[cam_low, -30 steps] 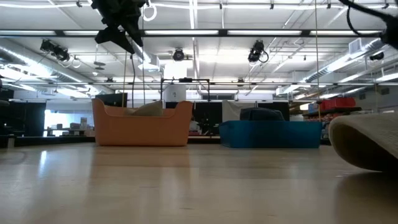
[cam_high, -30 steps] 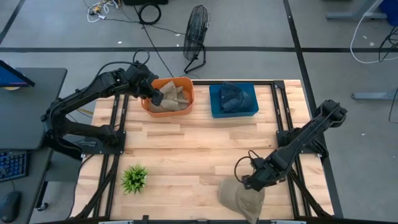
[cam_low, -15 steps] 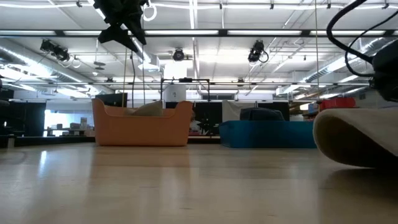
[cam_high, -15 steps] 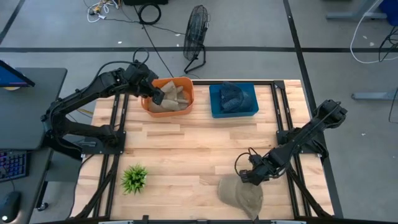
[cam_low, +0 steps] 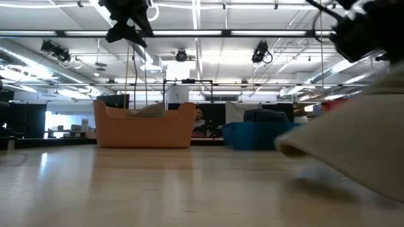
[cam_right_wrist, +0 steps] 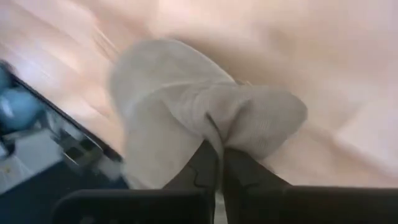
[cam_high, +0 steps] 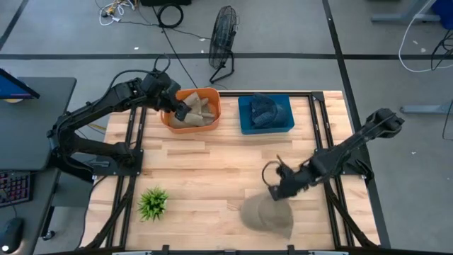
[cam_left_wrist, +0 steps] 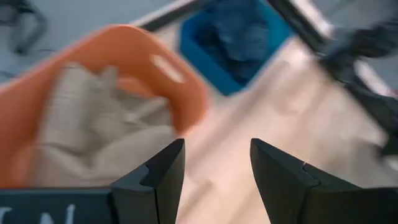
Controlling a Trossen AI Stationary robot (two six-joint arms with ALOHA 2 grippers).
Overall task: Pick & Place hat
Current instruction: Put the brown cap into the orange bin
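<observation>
A beige hat (cam_high: 267, 214) is near the table's front edge, right of the middle; it also fills the right of the low view (cam_low: 353, 145). My right gripper (cam_high: 277, 193) is shut on its far side, seen close in the right wrist view (cam_right_wrist: 219, 167). My left gripper (cam_high: 178, 111) stands open above the orange bin (cam_high: 211, 94), nothing between its fingers (cam_left_wrist: 217, 168). Beige cloth (cam_left_wrist: 93, 130) lies in that bin. My right gripper pinches a bunched fold of the hat's cloth (cam_right_wrist: 214, 127) between its two shut fingers, on the hat's far side. The fingers slant down from the table's right side. The hat spreads out below and beyond them; whether its lower edge rests on the table I cannot tell.
A blue bin (cam_high: 244, 126) holding dark cloth stands at the back, right of the orange bin. A small green plant (cam_high: 153, 203) sits at the front left. Bare wood lies between the bins and the hat (cam_high: 212, 163).
My right gripper has shut on the hat and moved toward the table's left and far edges, drawing the hat along with it. In the low view the hat has shifted left. My left gripper has moved slightly.
</observation>
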